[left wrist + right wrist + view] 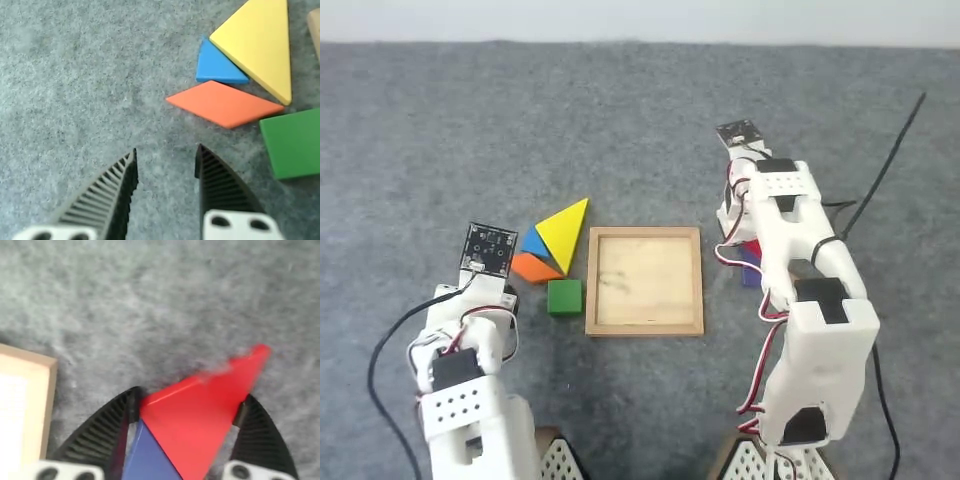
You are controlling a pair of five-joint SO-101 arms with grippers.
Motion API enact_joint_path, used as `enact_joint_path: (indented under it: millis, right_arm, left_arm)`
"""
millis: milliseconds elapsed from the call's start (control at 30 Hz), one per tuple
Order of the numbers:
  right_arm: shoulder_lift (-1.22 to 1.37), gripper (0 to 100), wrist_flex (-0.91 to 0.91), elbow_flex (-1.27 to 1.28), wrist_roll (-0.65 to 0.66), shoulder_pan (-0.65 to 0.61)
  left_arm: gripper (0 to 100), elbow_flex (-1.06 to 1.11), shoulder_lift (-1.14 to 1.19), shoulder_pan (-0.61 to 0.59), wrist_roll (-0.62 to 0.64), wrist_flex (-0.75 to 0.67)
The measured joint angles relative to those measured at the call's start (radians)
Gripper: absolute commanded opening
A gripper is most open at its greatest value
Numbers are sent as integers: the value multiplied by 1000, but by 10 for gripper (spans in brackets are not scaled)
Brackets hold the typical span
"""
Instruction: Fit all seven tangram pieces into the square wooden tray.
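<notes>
The flat red triangle (200,415), lying beside the empty square wooden tray (645,328), appears about to be pinched by the right gripper (190,396); lifting over the rim is required next. The left gripper (166,150) is spread.

Mottled grey carpet-like surface (570,120) spread wide, pale band (620,18) along the far edge, possibly a wall, soft even light

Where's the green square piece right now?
In the high view, the green square lies just left of the wooden tray, near the yellow triangle.
</notes>
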Motion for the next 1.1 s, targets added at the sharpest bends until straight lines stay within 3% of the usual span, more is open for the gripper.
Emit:
enact_joint_path:
  millis: [733, 1100]
  right_arm:
    - [11, 122, 15, -55, 0, 2]
    - [32, 122, 158, -190, 40, -2]
  left_arm:
    - [181, 0, 0, 0, 0, 0]
    - [180, 0, 0, 0, 0, 0]
